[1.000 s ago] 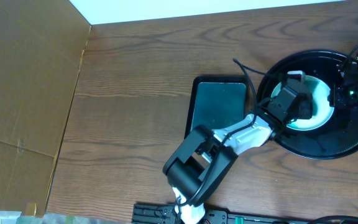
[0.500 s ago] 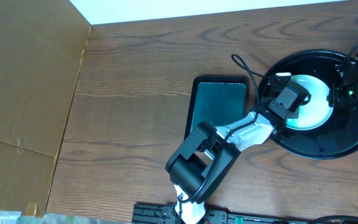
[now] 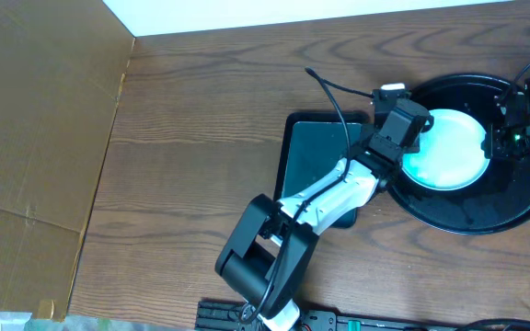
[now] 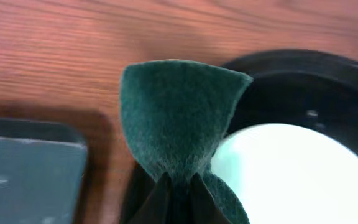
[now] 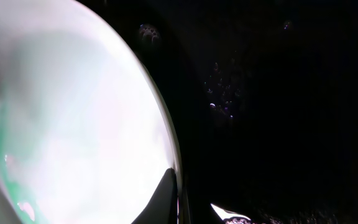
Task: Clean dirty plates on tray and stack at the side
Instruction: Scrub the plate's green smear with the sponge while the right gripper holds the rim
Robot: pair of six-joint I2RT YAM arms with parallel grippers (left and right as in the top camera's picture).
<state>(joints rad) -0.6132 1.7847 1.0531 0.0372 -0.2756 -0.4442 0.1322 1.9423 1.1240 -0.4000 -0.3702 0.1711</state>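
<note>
One white plate [image 3: 446,149] with a teal smear along its left edge lies in the round black tray [image 3: 472,216]. My left gripper [image 3: 389,110] is shut on a dark green scouring pad [image 4: 174,115] and hangs over the tray's left rim [image 4: 291,65], beside the plate [image 4: 291,177]. My right gripper [image 3: 512,138] is at the plate's right edge. In the right wrist view its fingers [image 5: 188,202] pinch the plate's rim [image 5: 73,118], one finger on top. No other plates show.
A smaller rectangular dark tray [image 3: 320,156] lies on the wooden table just left of the round tray, under my left arm; it also shows in the left wrist view [image 4: 23,165]. A cardboard wall [image 3: 35,138] stands at the left.
My left gripper with the pad has moved up and left, off the plate's face toward the tray's left rim. More of the plate now shows. The right gripper has not moved.
</note>
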